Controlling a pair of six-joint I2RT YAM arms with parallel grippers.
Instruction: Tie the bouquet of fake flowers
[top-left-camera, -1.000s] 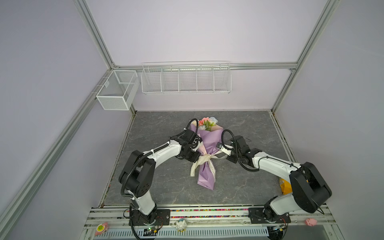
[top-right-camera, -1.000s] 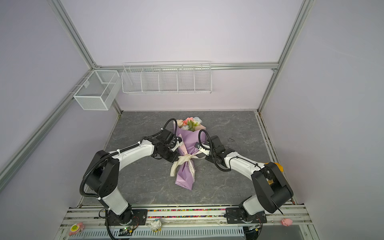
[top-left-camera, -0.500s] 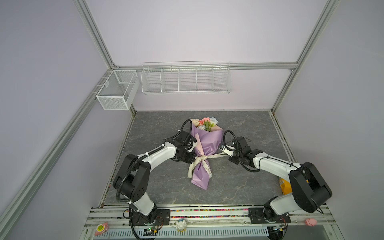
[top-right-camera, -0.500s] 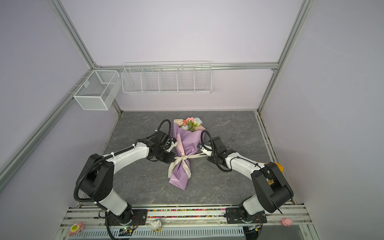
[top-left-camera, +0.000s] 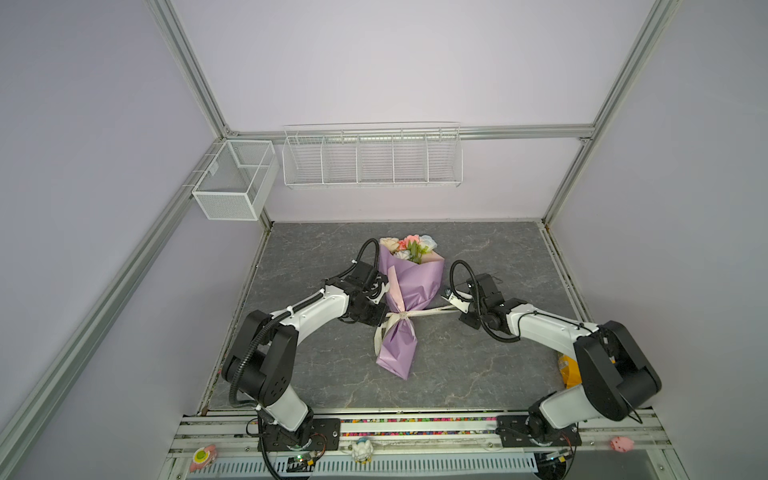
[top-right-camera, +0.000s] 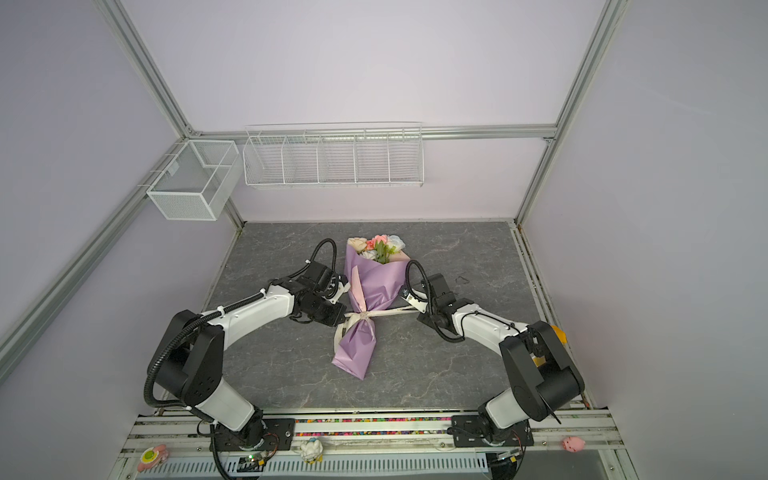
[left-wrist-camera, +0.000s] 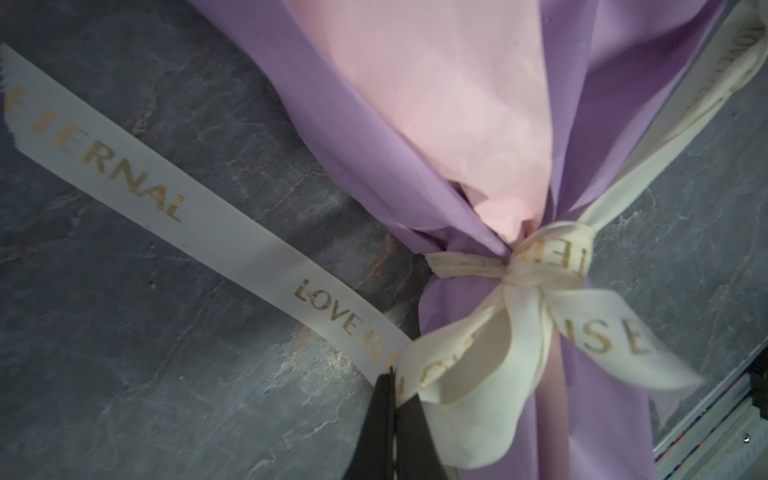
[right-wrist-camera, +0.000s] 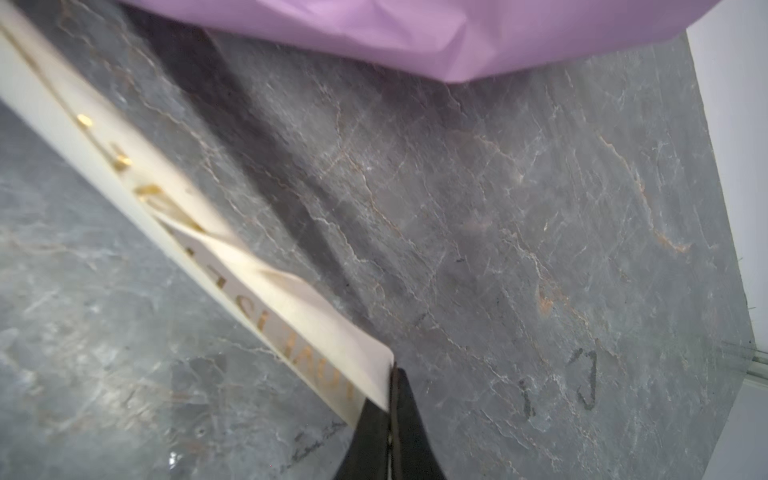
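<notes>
The bouquet (top-left-camera: 409, 291) lies on the tabletop (top-left-camera: 478, 365) between your arms, blooms toward the back wall. Both jaws are closed on the ribbon (left-wrist-camera: 232, 245), the right only at its tip: pull harder and it may slip free, or drag the bouquet sideways.

Robot lab cell: aluminium frame (top-left-camera: 195, 79), lilac walls, wire baskets (top-left-camera: 372, 158), base rail (top-left-camera: 415, 432).
</notes>
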